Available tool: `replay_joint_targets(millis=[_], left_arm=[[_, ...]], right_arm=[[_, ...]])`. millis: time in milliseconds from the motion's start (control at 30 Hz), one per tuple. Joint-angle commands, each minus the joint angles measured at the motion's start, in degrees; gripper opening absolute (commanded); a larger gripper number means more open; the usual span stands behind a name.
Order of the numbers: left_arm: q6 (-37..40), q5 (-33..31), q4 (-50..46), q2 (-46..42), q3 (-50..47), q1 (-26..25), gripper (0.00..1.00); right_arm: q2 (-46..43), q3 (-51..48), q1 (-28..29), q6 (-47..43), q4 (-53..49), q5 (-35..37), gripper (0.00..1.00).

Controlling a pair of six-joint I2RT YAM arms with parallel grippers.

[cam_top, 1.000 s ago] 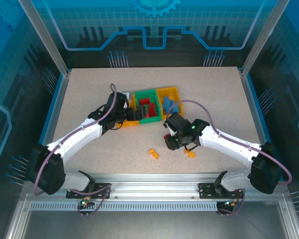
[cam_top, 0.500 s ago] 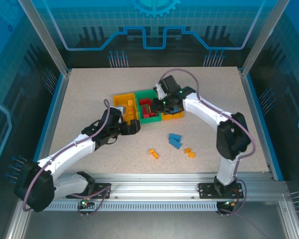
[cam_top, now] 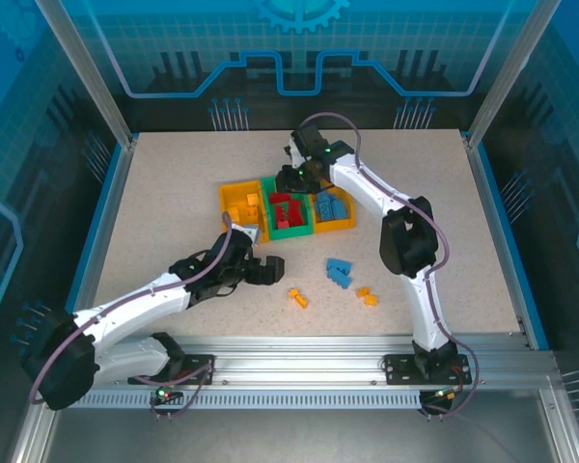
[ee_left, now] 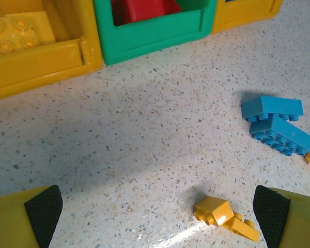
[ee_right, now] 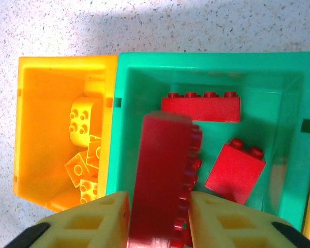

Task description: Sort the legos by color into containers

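Note:
Three containers stand in a row: a yellow bin (cam_top: 243, 204) with yellow legos, a green bin (cam_top: 289, 210) with red ones, and a yellow bin (cam_top: 334, 207) with blue ones. My right gripper (cam_top: 294, 177) hovers over the green bin (ee_right: 206, 59), shut on a long red brick (ee_right: 163, 175) that points down into it. Two more red bricks (ee_right: 235, 170) lie on its floor. My left gripper (cam_top: 268, 270) is open and empty, low over the table. Between its fingertips (ee_left: 157, 206) is bare table, with an orange lego (ee_left: 225, 214) by the right pad.
Two blue bricks (cam_top: 339, 272) lie together on the table in front of the bins. An orange piece (cam_top: 296, 297) and another orange pair (cam_top: 368, 295) lie nearer the front edge. Yellow bricks (ee_right: 85, 121) fill the left bin. The blue bricks (ee_left: 276, 124) lie right of my left gripper.
My right arm swung from the front of the table up over the green bin, carrying the red brick. My left arm drew back from the bins toward the loose orange lego.

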Motion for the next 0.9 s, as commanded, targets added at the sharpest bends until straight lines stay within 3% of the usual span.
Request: replay_joint_targets(millis=[0, 167, 333, 500, 633, 867], left_arm=[[1.58, -1.1, 2.9, -0.26, -1.14, -1.55, 0.99], [3.96, -0.69, 2.98, 0.8, -0.7, -3.1, 0.99], [3.09, -0.84, 3.48, 2.02, -0.79, -3.26, 0.99], [1.89, -1.03, 4.84, 3.16, -1.18, -3.49, 0.99], [1.01, -3.14, 5.01, 3.11, -1.58, -3.59, 0.99], [-2.08, -8.49, 4.06, 1.15, -2.99, -3.69, 0.99]], right_arm=[[1.8, 3.43, -0.5, -0.4, -3.83, 0.18, 0.43], [-0.42, 2.49, -0.12, -0.64, -3.35, -0.82, 0.7], [-8.45, -4.69, 0.98, -1.57, -2.24, 1.15, 0.79], [-21.18, -21.71, 1.26, -0.95, -1.52, 8.82, 0.92], [-29.24, -36.32, 0.51, 1.11, -0.85, 14.1, 1.0], [-36.16, -53.66, 0.35, 8.11, 1.6, 16.59, 1.0]])
